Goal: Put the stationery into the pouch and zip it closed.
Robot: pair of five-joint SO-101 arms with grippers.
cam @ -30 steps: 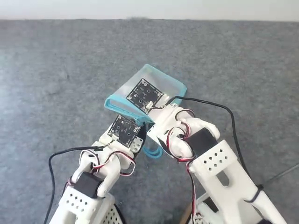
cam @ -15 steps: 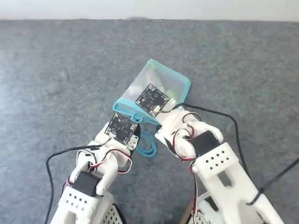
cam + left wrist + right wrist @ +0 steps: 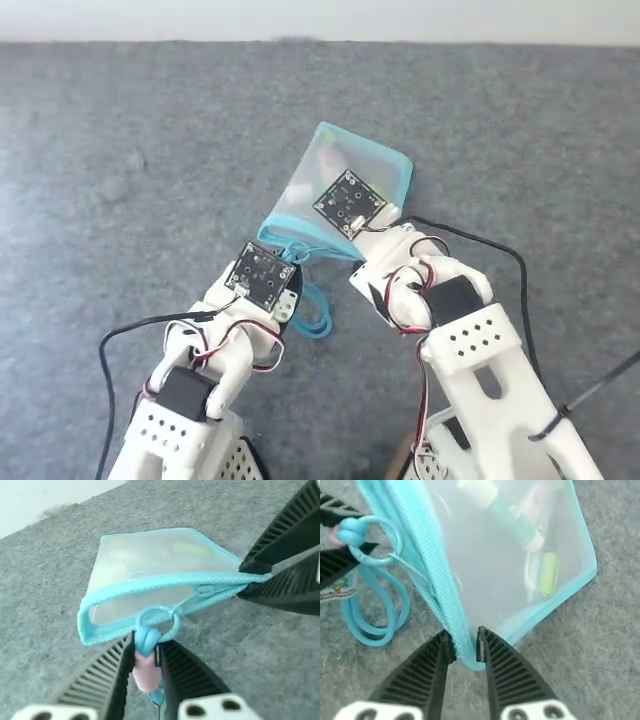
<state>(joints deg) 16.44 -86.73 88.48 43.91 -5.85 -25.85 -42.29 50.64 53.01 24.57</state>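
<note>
High view: translucent pouch with turquoise zip edging lies on the grey felt-like desk, just ahead of both arms. The left gripper is at the pouch's near left corner, the right gripper at the other end of the zip edge. A turquoise cord loop trails on the desk between the arms. Vs 1 s ago, the right arm and pouch have shifted right, so the zip edge is drawn out longer btw. the grippers. The left arm has barely moved.

Left wrist view: the left gripper is pinched shut on the turquoise ring pull, with a pink bead wedged btw. its fingers. The zip slider sits well along toward the right gripper's end. Can't tell if the zip is fully shut.

Right wrist view: the right gripper is clamped on the end of the zip edge. Stationery, i.e. green and pink pen-like items, shows inside thru the clear wall.
</note>
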